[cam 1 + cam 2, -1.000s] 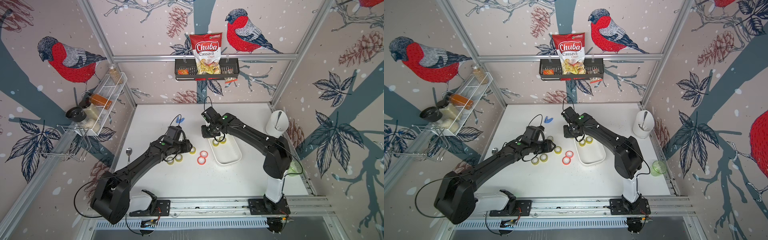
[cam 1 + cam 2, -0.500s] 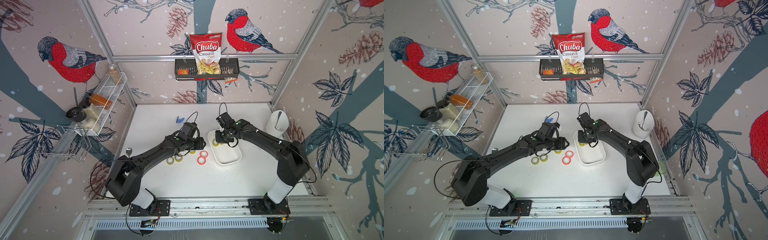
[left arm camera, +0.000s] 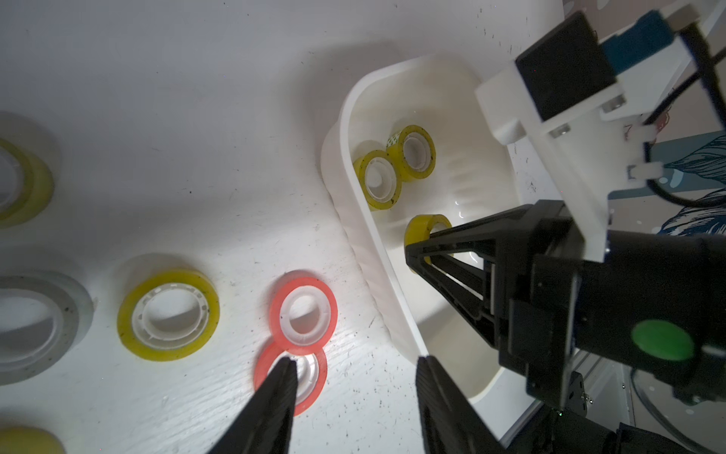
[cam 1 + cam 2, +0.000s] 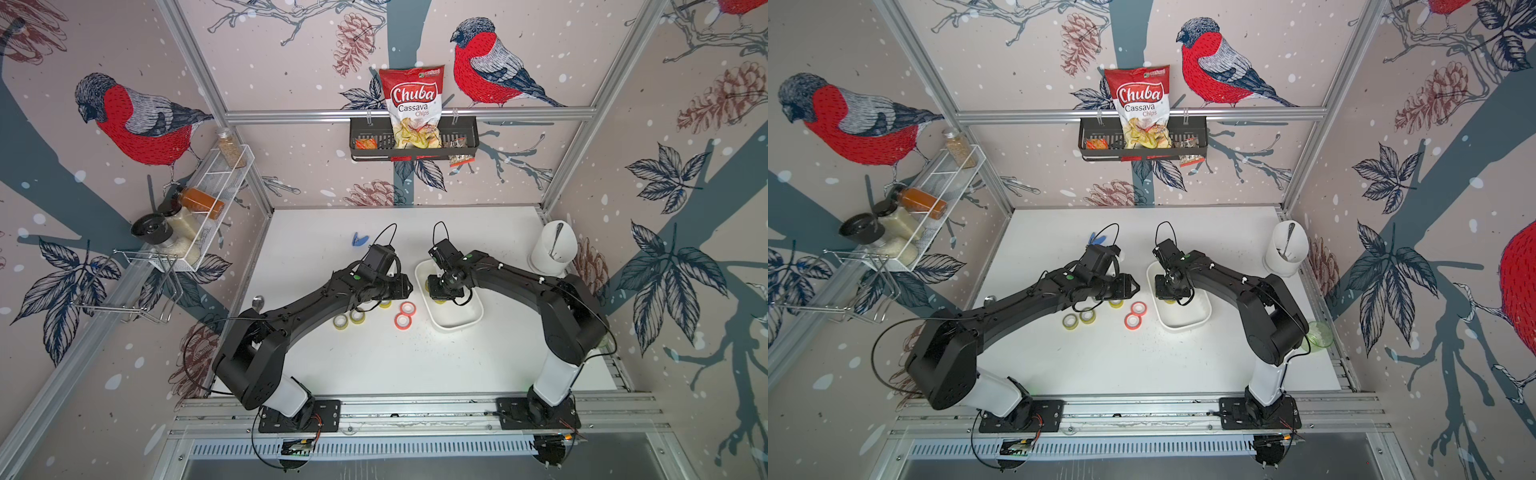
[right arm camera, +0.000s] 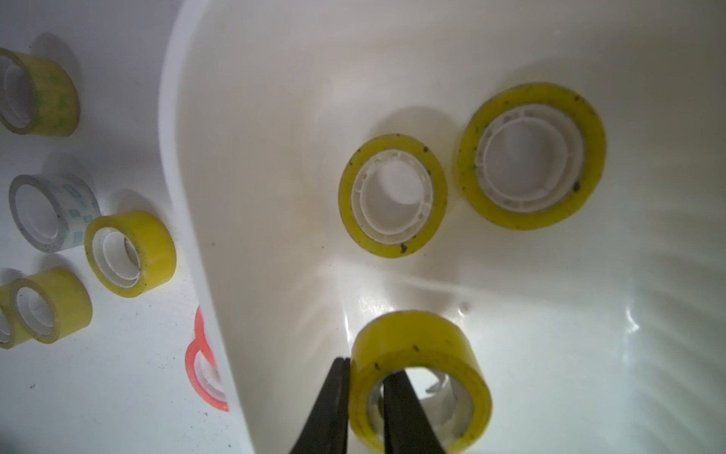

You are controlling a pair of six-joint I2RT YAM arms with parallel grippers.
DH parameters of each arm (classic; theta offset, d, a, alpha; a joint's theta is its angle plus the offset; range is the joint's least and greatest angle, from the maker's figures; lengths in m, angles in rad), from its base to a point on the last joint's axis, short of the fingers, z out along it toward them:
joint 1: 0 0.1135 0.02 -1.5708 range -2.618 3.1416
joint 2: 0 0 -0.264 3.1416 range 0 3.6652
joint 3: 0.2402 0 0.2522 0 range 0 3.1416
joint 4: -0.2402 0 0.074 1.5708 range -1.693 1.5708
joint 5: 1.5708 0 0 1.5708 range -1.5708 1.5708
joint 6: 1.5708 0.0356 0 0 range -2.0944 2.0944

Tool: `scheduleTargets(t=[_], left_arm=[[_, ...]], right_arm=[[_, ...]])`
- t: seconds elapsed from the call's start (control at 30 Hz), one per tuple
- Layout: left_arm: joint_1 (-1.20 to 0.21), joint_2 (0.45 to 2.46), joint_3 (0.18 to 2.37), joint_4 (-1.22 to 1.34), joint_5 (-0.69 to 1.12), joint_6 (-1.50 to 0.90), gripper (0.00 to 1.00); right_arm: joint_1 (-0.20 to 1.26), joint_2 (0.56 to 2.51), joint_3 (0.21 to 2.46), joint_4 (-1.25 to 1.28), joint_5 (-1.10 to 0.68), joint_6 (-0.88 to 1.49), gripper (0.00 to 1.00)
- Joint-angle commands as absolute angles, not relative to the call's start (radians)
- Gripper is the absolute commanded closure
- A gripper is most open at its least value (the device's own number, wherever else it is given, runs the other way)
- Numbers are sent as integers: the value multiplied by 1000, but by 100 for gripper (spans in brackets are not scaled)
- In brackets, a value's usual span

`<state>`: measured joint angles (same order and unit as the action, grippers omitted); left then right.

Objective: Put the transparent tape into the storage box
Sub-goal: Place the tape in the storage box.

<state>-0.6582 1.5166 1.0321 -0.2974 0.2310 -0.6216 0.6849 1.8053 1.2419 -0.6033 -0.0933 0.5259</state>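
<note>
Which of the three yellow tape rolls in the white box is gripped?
The lone roll whose wall the right end effector pinches, one finger inside its core; the other two lie flat side by side.

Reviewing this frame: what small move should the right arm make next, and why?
Probably open the right gripper: it pinches the wall of a yellow transparent tape roll over the floor of the shallow white plastic storage box, near two yellow rolls lying flat there, so letting go should leave it inside.

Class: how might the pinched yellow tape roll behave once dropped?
Likely light and stiff: the right tool holds the yellow tape roll by one wall, undeformed. Held tilted over the storage box, it may roll briefly.
</note>
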Motion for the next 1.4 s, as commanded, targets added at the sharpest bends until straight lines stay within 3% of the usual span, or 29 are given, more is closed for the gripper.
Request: scheduleTargets(t=[0.0,0.37,0.57,0.9,1.0,1.1,1.37], left_arm=[[-659,1517,1035,-276,219,-619,46],[-659,1513,1032,-285,209,-610,46],[-659,1508,1031,-291,203,-609,46],[-640,1454,986,-315,162,-624,46],[-618,1428,947,-320,163,-631,46],[-590,1394,910,-323,167,-641,46],[-513,1283,818,-345,172,-654,46]], right_arm=[[687,1823,1252,-575,-106,538,79],[680,1884,1266,-553,-103,545,79],[681,1870,1279,-570,-87,546,68],[720,1734,1343,-695,32,526,66],[753,1726,1384,-733,91,486,61],[786,1728,1413,-734,95,434,53],[882,1766,1480,-667,-26,311,51]])
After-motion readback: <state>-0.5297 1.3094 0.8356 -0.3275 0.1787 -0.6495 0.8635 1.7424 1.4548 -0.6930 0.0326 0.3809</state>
